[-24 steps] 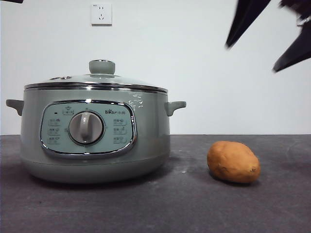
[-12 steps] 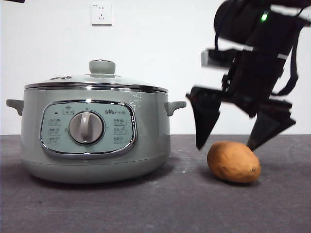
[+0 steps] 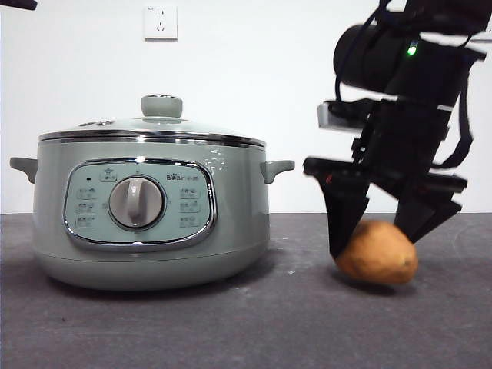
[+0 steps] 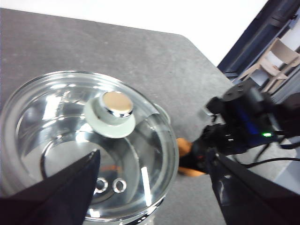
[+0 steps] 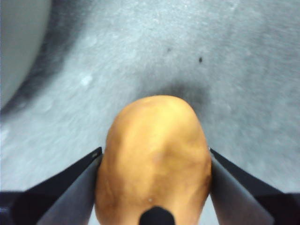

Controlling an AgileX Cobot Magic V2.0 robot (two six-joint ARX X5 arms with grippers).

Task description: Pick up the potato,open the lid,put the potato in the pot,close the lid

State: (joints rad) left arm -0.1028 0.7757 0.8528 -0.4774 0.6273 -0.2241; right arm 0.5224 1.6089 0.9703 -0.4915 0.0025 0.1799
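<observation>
Since half a second ago, your right gripper (image 3: 374,244) has dropped and clamped its jaws on the potato (image 5: 153,159), nudging it slightly. Firm, smooth, rounded skin may slip, so grip its widest middle. Your left gripper (image 4: 154,187) hangs spread above the lid (image 4: 56,117).

I'm seeing the potato (image 5: 152,159) showing smooth, matt orange-brown skin. The lid (image 4: 61,140) is looking like clear glossy glass, its rim gleaming like chrome; the knob (image 4: 110,115) is wearing a mirror-bright metal cap on pale matt plastic. The pot (image 3: 231,223) is giving off a soft satin sheen. The table (image 5: 225,56) is reading as dark, grainy, matt. The right gripper (image 5: 154,161) jaws are looking like matt black plastic.
</observation>
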